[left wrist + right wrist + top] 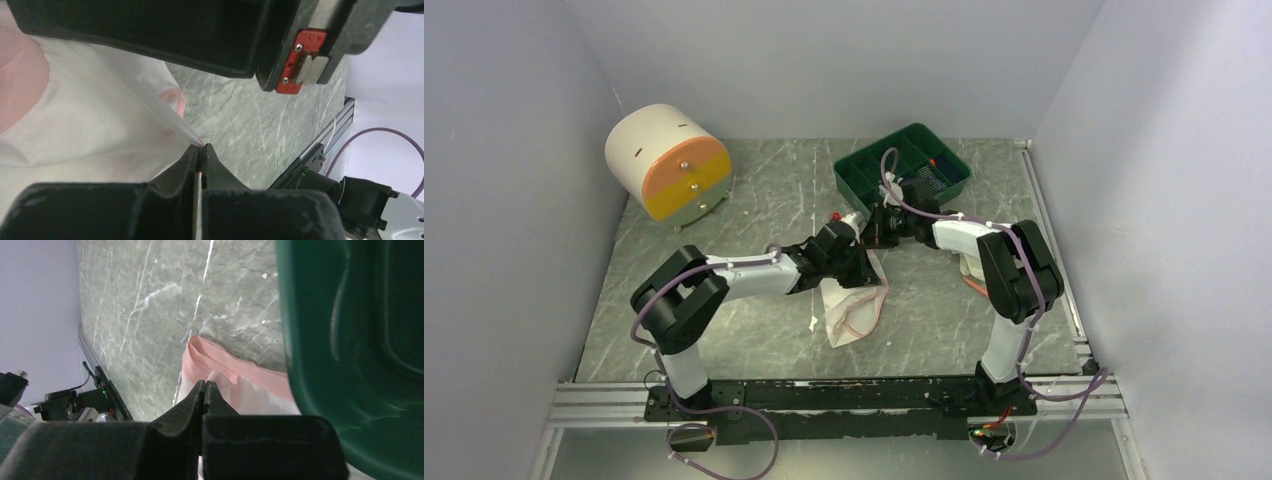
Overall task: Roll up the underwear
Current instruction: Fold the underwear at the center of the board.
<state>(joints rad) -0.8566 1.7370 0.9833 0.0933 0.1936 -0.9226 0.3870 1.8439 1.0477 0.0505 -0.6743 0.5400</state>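
Apparent start of the roll: the underwear (852, 315) lies mid-table near the tray (345, 340), a fold of it pinched in the closed left gripper (201, 146), while the right gripper (205, 384) is closed at the pink hem, hold unclear; the next move probably calls for turning the far edge over, evenly, toward the bases.

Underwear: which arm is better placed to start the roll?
Left, likely. The left end effector is shut on a taut fold of the underwear, cloth spread beside it. The right end effector is shut beside the green tray; any grip is unclear.
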